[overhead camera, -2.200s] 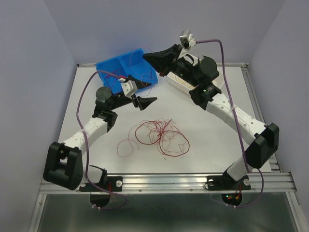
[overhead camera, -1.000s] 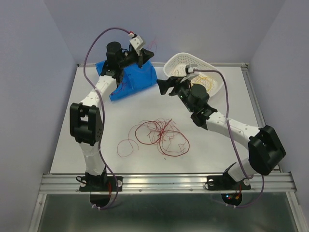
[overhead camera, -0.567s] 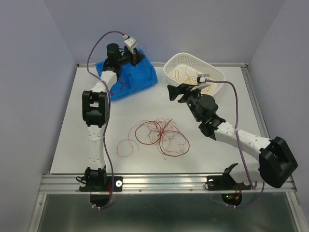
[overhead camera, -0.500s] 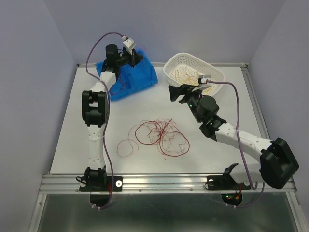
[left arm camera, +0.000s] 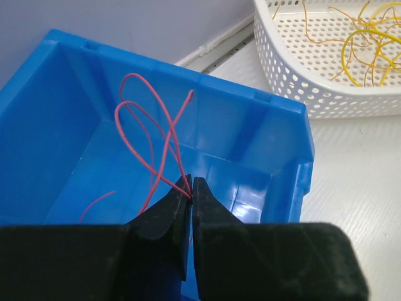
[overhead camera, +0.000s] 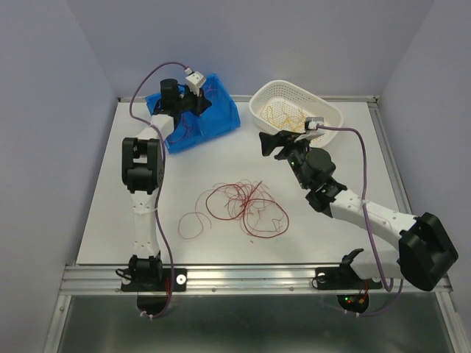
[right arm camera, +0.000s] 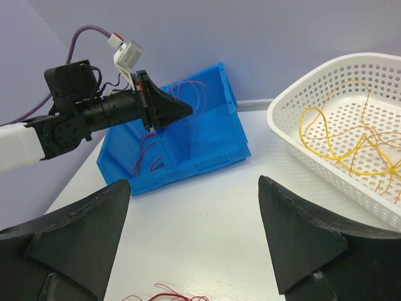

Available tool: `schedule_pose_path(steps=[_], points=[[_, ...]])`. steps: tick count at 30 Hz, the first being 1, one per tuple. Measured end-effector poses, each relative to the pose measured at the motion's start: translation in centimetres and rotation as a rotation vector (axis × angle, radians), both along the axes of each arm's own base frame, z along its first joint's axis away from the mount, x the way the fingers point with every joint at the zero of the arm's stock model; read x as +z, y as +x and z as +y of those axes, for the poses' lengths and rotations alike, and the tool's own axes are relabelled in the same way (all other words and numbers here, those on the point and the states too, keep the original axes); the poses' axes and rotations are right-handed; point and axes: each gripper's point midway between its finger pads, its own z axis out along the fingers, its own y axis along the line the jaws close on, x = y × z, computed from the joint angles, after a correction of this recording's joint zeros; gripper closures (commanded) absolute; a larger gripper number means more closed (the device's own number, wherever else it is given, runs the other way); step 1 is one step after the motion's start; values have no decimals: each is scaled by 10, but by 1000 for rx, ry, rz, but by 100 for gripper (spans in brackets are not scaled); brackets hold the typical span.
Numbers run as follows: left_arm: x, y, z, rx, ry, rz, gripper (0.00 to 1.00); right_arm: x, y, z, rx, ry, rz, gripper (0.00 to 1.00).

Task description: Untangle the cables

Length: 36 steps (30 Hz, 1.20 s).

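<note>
"What are the left jaws doing?"
"They are almost together, pinching a thin red cable (left arm camera: pixel 168 141) at their tips. Its loops reach out ahead of them, inside the blue bin (left arm camera: pixel 56 132)."
"And the right jaws?"
"Wide apart, holding nothing. Ahead on their right, yellow cables (right arm camera: pixel 341 147) lie in the white basket (right arm camera: pixel 285 100). The red tangle (overhead camera: pixel 243 206) lies on the surface (overhead camera: pixel 309 243) below them, a bit behind."

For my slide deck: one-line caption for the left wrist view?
Left gripper pinches a thin red wire loop over the blue plastic bin.
</note>
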Motion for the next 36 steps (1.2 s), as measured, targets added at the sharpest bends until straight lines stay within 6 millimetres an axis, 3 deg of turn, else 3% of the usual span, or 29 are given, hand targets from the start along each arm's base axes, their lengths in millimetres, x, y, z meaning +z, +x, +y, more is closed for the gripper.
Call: schedule_pose_path(steps=[3, 4, 13, 19, 23, 25, 29, 32, 36], points=[[-1, -2, 3, 13, 27, 14, 49, -3, 1, 1, 0, -4, 5, 12], [0, -3, 4, 17, 34, 13, 46, -5, 2, 1, 0, -7, 9, 12], [38, -11, 15, 48, 98, -18, 34, -46, 7, 16, 48, -97, 122, 14], [56, -31, 23, 45, 172, -3, 27, -72, 12, 57, 215, -226, 240, 16], [66, -85, 31, -5, 251, -9, 24, -112, -4, 82, 365, -334, 323, 19], [79, -121, 32, -67, 299, -30, 24, -145, -18, 94, 454, -402, 389, 23], [89, -182, 34, -208, 403, -102, 24, -184, -41, 103, 576, -479, 477, 28], [74, -229, 37, -305, 476, -133, 25, -196, -47, 106, 611, -502, 498, 34], [22, -276, 38, -427, 533, -73, 25, -206, -43, 114, 640, -525, 512, 39]])
